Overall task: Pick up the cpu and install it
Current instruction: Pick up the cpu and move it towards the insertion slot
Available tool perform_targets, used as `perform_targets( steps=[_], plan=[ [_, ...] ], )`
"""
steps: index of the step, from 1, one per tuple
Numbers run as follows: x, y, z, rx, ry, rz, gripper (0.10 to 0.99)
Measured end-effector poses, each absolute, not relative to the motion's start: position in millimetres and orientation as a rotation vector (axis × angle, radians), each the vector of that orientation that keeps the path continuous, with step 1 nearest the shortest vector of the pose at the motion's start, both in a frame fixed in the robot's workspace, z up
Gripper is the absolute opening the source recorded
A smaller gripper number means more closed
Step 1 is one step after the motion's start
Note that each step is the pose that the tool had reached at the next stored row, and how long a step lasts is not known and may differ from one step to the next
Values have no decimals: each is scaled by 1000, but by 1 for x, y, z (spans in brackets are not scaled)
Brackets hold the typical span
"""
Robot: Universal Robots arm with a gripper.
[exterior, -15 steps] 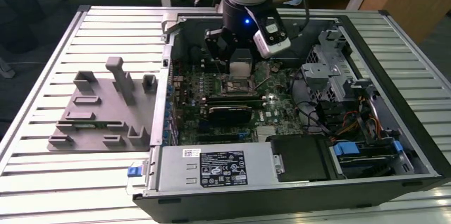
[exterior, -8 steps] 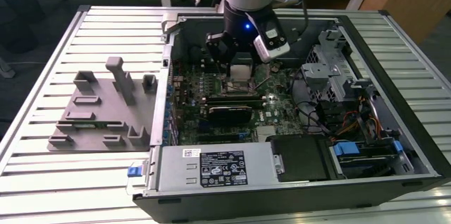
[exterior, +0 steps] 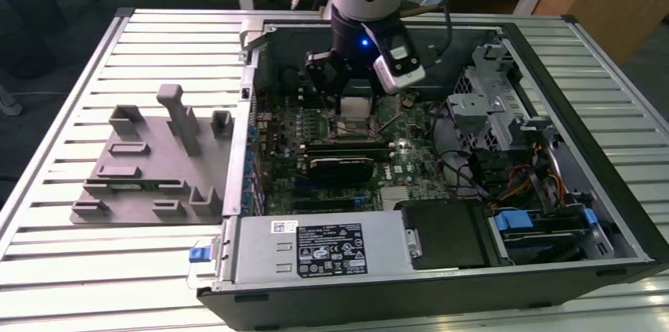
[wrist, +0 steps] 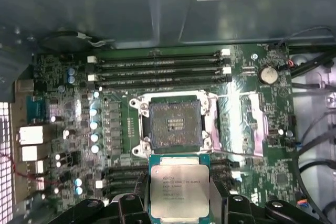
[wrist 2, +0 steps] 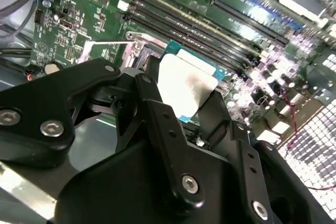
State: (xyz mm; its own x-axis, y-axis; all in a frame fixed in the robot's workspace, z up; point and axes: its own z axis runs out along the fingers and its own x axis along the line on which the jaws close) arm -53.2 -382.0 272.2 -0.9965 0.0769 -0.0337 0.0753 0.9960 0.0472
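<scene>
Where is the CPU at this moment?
In both wrist views the cpu is held in the gripper over the motherboard, right beside the open, empty socket and not yet seated in it.

The cpu [wrist: 179, 191] is a small flat square chip: a pale silver-grey metal lid with faint print, set on a thin blue-green base that shows as a narrow rim around it. It hangs in the air with the lid facing up, roughly level, clamped by two opposite edges between the black fingers [wrist 2: 151, 95] of the gripper [wrist 2: 184, 100]. In the first wrist view it sits just beside the open socket [wrist: 175, 124] — not yet seated, the socket's contact field bare.
</scene>
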Motion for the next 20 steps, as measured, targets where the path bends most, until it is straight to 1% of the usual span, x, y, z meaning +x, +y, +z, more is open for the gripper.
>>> perform_targets(
  steps=[14,20],
  plan=[
    [-49,-357,262,113,3103,71,541],
    [-49,-356,261,113,3103,72,541]
  ],
)
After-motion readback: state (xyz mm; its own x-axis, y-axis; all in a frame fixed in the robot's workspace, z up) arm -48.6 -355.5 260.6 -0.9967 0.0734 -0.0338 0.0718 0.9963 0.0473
